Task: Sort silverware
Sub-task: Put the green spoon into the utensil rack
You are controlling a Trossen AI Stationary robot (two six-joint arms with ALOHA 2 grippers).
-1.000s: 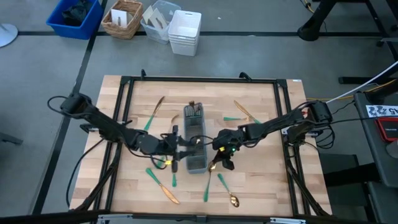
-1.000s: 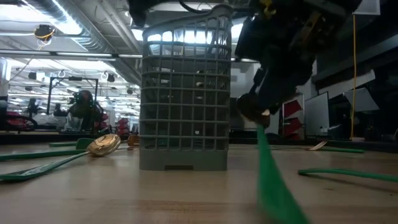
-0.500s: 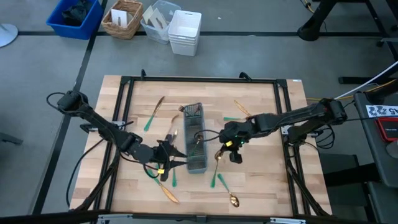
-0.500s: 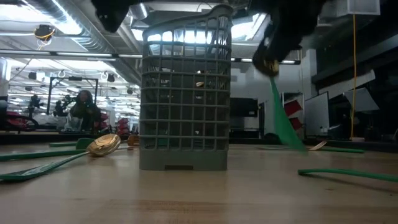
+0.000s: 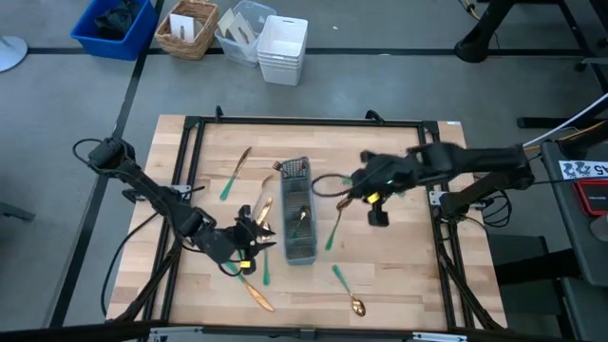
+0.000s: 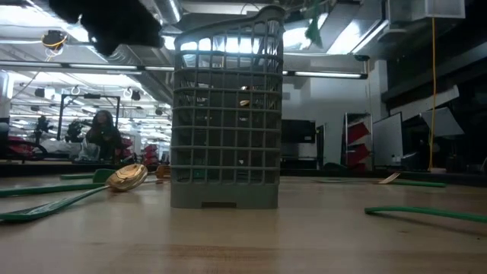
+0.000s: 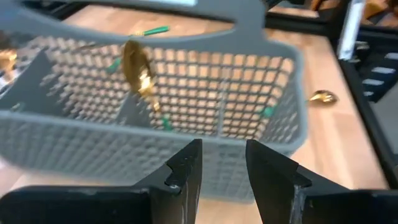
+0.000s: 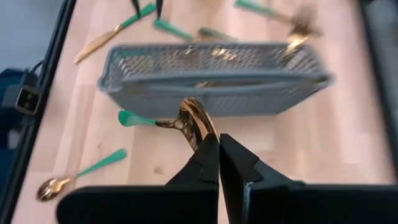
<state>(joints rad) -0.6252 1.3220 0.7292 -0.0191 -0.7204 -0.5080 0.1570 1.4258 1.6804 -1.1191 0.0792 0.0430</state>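
Spoon (image 8: 196, 122) in right gripper (image 8: 219, 144)

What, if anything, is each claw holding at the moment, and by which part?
The right claw is shut on a spoon, pinching the edge of its gold bowl, with the green handle sticking out sideways. The left claw is open beside the grey caddy, holding nothing.

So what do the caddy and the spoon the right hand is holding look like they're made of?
The caddy looks like moulded grey plastic: matt, an even grid of thin bars. The spoon in the right hand has a mirror-bright gold bowl, probably polished or plated metal, and a flat green handle that looks like plastic, though a coating can't be ruled out.
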